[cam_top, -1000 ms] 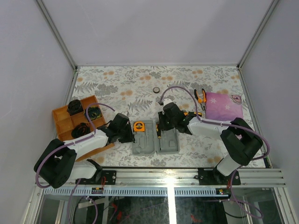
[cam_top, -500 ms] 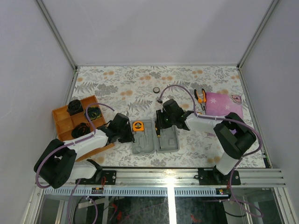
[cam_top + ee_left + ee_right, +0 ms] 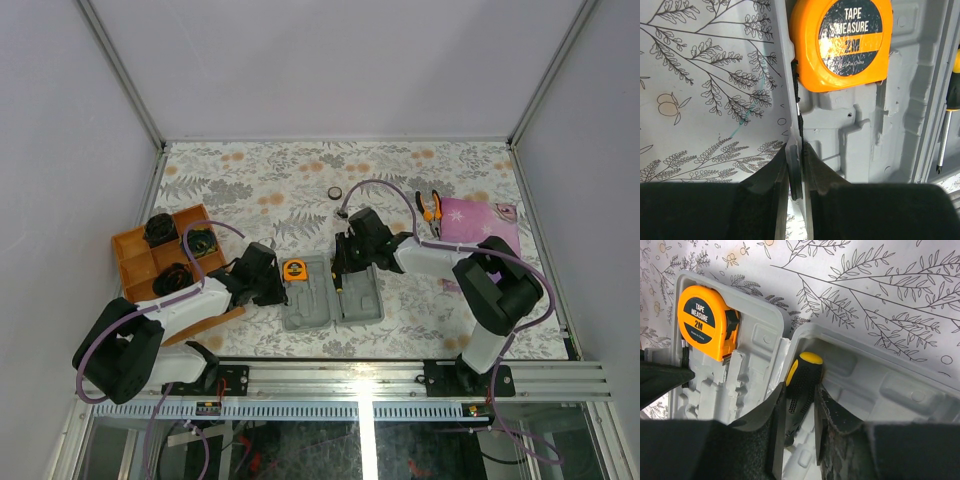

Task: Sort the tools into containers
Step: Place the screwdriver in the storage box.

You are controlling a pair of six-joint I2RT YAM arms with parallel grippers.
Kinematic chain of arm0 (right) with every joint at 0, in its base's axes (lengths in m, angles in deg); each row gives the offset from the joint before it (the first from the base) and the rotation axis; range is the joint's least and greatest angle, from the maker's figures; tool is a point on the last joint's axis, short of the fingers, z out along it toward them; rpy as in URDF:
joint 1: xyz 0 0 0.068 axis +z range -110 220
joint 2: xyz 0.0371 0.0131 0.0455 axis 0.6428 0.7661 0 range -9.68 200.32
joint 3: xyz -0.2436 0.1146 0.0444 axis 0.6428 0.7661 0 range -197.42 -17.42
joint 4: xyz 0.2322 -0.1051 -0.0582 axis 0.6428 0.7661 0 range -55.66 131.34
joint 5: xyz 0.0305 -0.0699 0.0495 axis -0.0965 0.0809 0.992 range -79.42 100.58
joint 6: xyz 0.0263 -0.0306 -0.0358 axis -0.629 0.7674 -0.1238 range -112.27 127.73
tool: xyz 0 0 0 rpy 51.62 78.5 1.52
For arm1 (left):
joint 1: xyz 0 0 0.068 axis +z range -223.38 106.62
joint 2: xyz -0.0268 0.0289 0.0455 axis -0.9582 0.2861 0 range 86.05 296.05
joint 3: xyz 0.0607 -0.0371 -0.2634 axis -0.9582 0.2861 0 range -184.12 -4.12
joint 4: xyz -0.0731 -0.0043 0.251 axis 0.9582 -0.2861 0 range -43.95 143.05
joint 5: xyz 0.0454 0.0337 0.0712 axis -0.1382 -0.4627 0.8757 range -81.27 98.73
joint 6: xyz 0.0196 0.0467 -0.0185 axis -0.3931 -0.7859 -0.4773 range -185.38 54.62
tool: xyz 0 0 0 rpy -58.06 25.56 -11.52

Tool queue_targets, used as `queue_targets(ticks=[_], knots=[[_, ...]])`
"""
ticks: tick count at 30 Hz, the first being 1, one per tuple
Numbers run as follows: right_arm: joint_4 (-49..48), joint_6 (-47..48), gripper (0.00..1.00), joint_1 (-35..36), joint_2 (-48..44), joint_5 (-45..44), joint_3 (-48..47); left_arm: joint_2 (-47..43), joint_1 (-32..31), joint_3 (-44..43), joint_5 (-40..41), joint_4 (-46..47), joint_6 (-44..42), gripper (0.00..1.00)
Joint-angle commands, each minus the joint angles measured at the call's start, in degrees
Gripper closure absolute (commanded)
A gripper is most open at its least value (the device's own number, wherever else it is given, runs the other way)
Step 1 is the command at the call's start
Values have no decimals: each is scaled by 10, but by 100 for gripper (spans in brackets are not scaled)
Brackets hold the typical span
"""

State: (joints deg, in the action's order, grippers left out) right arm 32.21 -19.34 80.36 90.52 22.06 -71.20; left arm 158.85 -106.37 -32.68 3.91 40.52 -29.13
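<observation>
Where the left wrist camera looks down its own fingers, the left gripper is pinched almost closed on the thin left wall of the grey tool case, the rim standing upright between the two pads. Just beyond the fingertips the orange tape measure sits in a recess at the far left corner of that half, label up (it reads "TAPE MEASURE 2M"). At the right margin of this view a sliver of the screwdriver shows, handle and thin shaft, but nothing of what holds it.

The right wrist view supplies that. The right gripper is drawn in to a narrow gap around the black ribbed part of the handle, one finger on each side, with the yellow cap pointing away from the camera. The screwdriver is inside the right half of the case, close along the hinge. Whether it rests on the moulding or is raised just off it I cannot tell.

Only the top view takes in the rest. The case lies open and flat on the floral tabletop between the two arms. The pliers lie just beside the left edge of the purple cloth. The small black tape ring sits farther back, well apart from the case. An orange tray holding black items stands at the left.
</observation>
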Motion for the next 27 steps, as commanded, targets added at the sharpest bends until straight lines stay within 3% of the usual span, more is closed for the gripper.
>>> queue_targets(ticks=[1, 9, 16, 22, 27], knots=[[-3, 4, 84, 13, -7, 37, 26, 9, -2, 2, -3, 2, -9, 88], [-106, 26, 86, 13, -103, 30, 79, 8, -1, 3, -1, 2, -7, 88], [-129, 28, 85, 13, -140, 23, 101, 8, -1, 4, 0, 2, -6, 88], [-45, -10, 66, 13, -173, -24, 107, 4, -1, 3, 2, -2, -6, 88], [-12, -120, 63, 19, -248, -32, 169, -2, -1, 4, 3, -5, -5, 88]])
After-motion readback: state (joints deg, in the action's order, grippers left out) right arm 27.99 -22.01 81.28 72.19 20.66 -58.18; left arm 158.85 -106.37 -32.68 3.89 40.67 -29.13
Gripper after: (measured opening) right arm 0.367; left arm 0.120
